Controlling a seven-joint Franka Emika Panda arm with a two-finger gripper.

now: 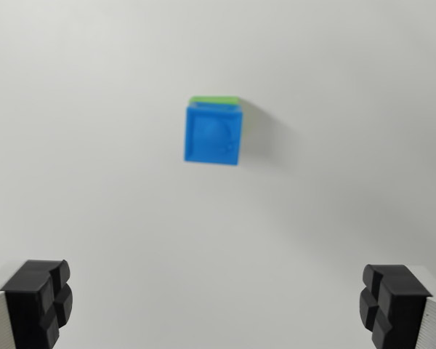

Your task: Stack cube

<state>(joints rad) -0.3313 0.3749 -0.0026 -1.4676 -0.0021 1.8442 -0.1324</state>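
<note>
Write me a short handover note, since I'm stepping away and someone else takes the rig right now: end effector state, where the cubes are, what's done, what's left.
End effector: open and empty, fingers wide apart at the wrist view's bottom corners, hanging above the surface and clear of the cubes.
Blue cube: sits on top of the green cube, near the middle of the view; only a thin green strip shows past its far edge.
White table: nothing else on it in this view.
Done: the stack looks made and released.
Left: probably just a check that the blue cube sits square; the picture is blurred, so alignment is hard to judge.
</note>
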